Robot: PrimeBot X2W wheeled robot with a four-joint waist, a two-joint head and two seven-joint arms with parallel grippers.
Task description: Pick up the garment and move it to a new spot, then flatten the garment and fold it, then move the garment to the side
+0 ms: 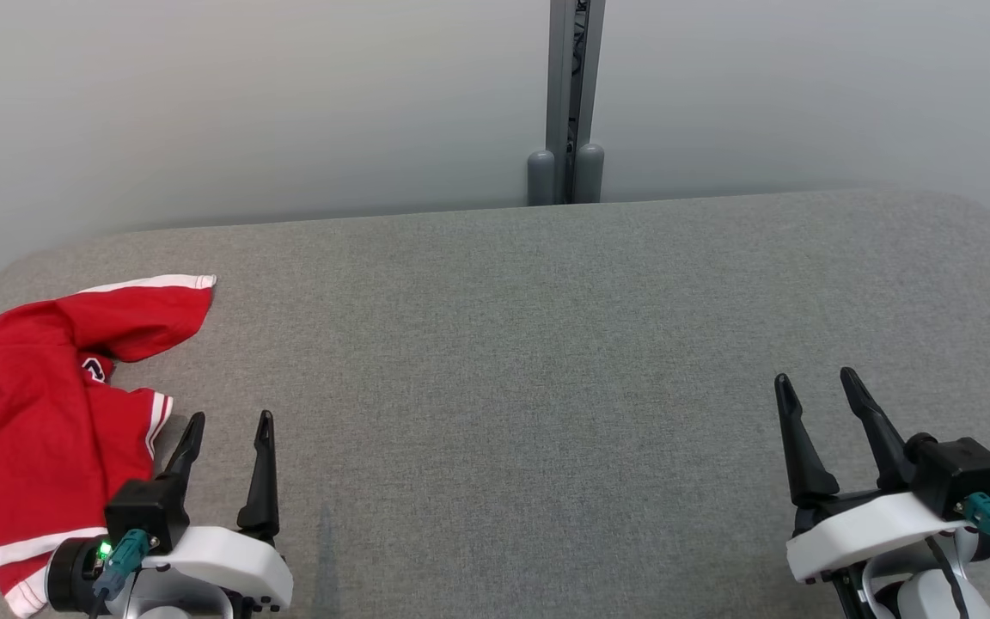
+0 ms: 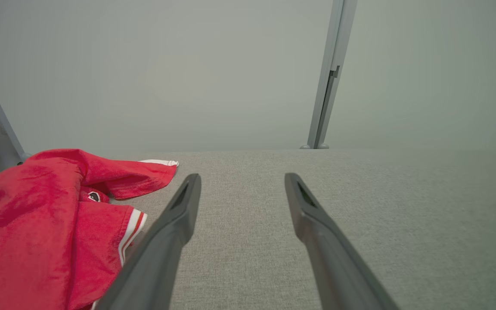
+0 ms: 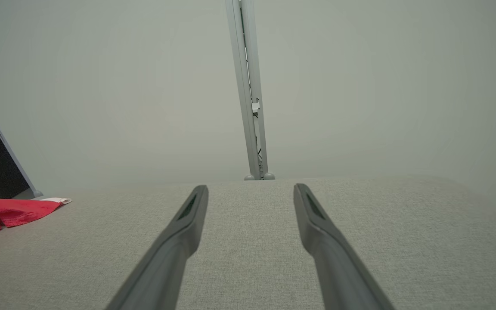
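Closest in, the left gripper (image 1: 231, 416) sits low over the grey table (image 1: 504, 344), its fingers spread wide with nothing between them. The right gripper (image 1: 814, 376), well apart to its right, stands just as wide and as empty. The red garment (image 1: 22, 413) lies crumpled just off the left gripper's outer finger, its white-striped sleeve hem (image 1: 158, 421) nearest, far from the right gripper. Beyond both sets of fingertips lies bare tabletop, then a grey post (image 1: 570, 103) against the pale wall (image 1: 246, 112).

My guess at the risk: pinching one loose layer would drag the heap along bunched, or pull it off the table's left edge. A small badge (image 1: 94, 370) on the garment is too small to read.
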